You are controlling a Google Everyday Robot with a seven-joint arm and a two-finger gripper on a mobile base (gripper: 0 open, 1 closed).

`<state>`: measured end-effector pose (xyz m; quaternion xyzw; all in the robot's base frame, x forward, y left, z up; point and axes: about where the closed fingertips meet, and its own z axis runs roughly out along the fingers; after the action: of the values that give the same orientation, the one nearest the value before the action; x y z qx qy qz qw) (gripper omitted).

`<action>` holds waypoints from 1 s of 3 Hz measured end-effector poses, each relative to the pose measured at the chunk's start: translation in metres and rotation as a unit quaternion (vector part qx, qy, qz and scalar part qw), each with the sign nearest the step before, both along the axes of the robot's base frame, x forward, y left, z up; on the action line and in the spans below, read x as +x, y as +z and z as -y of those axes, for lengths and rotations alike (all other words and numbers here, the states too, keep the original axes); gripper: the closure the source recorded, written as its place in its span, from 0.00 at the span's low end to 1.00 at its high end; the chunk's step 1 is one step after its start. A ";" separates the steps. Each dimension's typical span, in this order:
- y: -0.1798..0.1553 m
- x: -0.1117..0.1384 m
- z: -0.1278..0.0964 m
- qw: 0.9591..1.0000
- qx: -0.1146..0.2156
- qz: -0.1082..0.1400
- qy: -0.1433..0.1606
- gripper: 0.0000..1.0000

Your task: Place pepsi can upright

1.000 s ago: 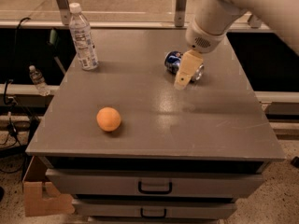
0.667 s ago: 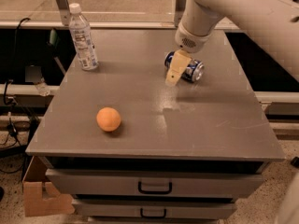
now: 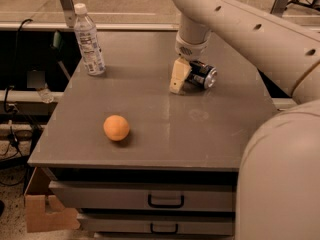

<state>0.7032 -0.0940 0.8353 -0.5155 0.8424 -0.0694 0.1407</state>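
The pepsi can [image 3: 202,75] lies on its side on the grey table [image 3: 150,134], towards the back right, with its silver end facing right. It is dark blue. My gripper [image 3: 180,78] hangs from the white arm right at the can's left end, low over the table top and touching or nearly touching the can. Part of the can is hidden behind the gripper.
A clear plastic water bottle [image 3: 89,40] with a white cap stands at the back left. An orange ball [image 3: 116,127] lies front left. Drawers [image 3: 165,200] are below the table's front edge. The arm's large white body [image 3: 280,184] fills the right foreground.
The arm has swung left and lower, bringing the gripper from the can's front to its left end. The can, bottle and orange ball have stayed in place.
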 end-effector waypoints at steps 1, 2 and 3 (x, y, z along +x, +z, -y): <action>0.000 0.005 0.003 1.000 -0.006 0.000 -0.010 0.46; 0.006 0.005 0.003 1.000 -0.005 0.000 -0.010 0.69; 0.007 0.005 0.003 1.000 -0.005 0.000 -0.010 0.93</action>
<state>0.7083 -0.0966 0.8425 -0.5080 0.8469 -0.0755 0.1377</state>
